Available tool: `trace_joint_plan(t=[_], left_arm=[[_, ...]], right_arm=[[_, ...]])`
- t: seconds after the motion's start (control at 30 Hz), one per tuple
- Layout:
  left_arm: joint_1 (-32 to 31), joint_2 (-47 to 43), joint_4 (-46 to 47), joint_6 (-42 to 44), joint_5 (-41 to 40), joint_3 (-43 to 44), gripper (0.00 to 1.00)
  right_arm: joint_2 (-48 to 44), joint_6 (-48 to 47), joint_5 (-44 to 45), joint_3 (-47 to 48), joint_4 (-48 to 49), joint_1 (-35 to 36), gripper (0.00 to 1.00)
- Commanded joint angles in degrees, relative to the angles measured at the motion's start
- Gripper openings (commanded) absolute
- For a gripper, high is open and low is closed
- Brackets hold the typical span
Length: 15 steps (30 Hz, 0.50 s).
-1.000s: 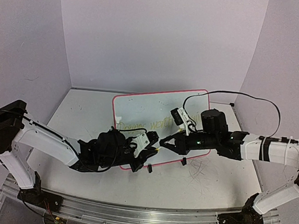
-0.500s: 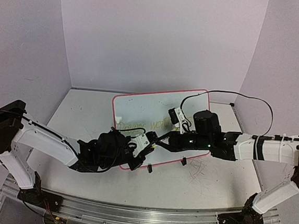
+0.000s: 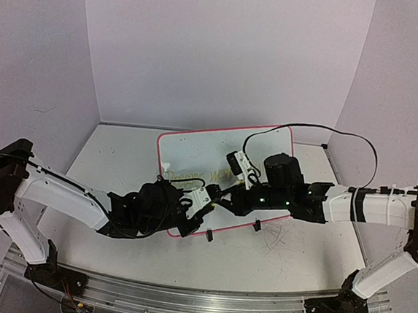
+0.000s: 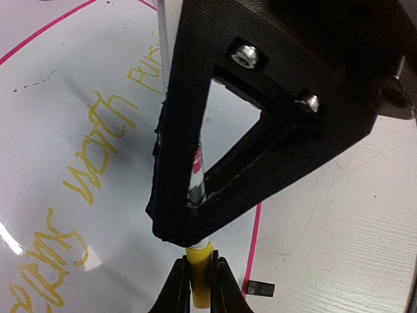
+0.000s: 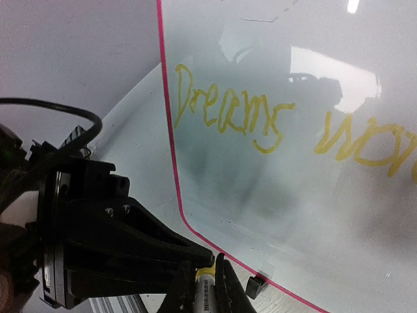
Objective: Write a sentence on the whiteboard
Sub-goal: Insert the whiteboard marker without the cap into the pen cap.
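Yellow marker (image 4: pixel 199 290), left end effector (image 4: pixel 200 262) closed on its end, right end effector (image 5: pixel 205 264) closed on barrel

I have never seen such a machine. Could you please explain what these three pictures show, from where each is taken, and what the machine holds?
These are two robot arms, left and right, fixed at the near edge of a table. One picture looks down from above and behind; the other two come from a camera on each wrist. On the table is a whiteboard with yellow writing. The left tool and the right tool are both shut on one marker: the left pinches its yellow end, the right its body.
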Motion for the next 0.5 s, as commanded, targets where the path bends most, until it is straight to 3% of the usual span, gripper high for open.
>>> trace_joint_plan(t=[0.0,0.13,0.3,0.47], left_arm=[[-0.47,-5.61,9.46,-0.79,7.27,3.93,0.00],[-0.52,-6.71,9.21,-2.21,7.42,3.41,0.00],[-0.53,-6.57,9.07,-2.37,3.93,2.81,0.00],[-0.49,-6.90,9.06,-3.13,2.77,1.94,0.00]], right_arm=[[2.01,-13.10,-19.00,0.66,-1.38,3.75,0.00],[3.11,-14.55,-22.02,0.18,-1.03,3.79,0.00],[0.57,-7.16,-15.16,-1.11,2.58,3.77,0.00],[0.83,-1.80,-17.08,-2.39,6.67,3.78,0.00]])
